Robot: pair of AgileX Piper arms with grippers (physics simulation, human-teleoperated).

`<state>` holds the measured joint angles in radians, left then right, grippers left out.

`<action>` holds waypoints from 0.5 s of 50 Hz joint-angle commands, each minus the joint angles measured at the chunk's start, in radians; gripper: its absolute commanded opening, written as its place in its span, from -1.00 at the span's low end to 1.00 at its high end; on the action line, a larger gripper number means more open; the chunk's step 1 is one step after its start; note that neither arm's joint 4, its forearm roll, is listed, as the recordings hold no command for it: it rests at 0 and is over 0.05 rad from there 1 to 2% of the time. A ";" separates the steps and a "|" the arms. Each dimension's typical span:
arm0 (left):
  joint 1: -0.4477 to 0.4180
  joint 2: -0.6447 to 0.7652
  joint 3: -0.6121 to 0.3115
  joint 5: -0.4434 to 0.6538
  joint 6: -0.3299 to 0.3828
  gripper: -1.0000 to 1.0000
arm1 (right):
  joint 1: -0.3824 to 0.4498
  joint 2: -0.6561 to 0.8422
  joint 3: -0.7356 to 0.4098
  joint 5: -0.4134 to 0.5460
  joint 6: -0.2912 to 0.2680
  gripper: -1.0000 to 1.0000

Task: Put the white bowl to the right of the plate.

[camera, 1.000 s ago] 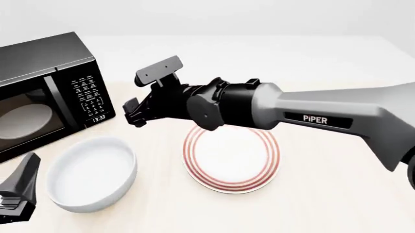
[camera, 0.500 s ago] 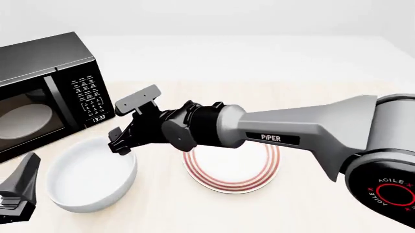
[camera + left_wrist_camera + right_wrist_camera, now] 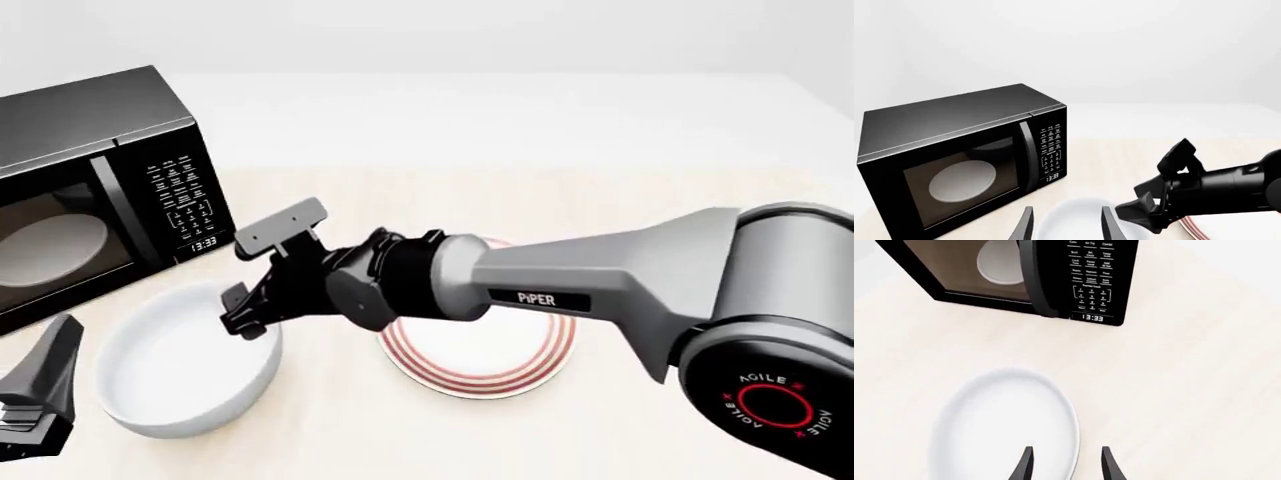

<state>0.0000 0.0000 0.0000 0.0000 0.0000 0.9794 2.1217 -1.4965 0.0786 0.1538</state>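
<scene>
The white bowl sits at the front left of the table, left of the red-ringed plate. My right arm reaches across the plate and hides its far part. My right gripper is open and low over the bowl's right rim. In the right wrist view the bowl has its rim between the two open fingertips of the right gripper, which holds nothing. My left gripper is open and empty at the front left corner, short of the bowl; its fingers show in the left wrist view.
A black microwave stands at the back left, door shut, with a pale round disc behind its glass. It also shows in the right wrist view and in the left wrist view. The right arm crosses the left wrist view.
My right gripper has moved left and down, from above the plate's far-left side to the bowl's right rim. The bowl, the plate and the left gripper have not moved.
</scene>
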 commanded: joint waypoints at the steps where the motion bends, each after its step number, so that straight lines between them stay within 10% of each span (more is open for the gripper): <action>1: 0.000 0.000 0.000 0.000 0.000 1.00 | -0.002 0.015 0.010 -0.017 0.018 1.00; 25: 0.000 0.000 0.000 0.000 0.000 1.00 | 0.013 0.058 0.013 -0.049 0.056 1.00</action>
<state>0.0000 0.0000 0.0000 0.0000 0.0000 0.9890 2.1658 -1.4851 0.0407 0.1964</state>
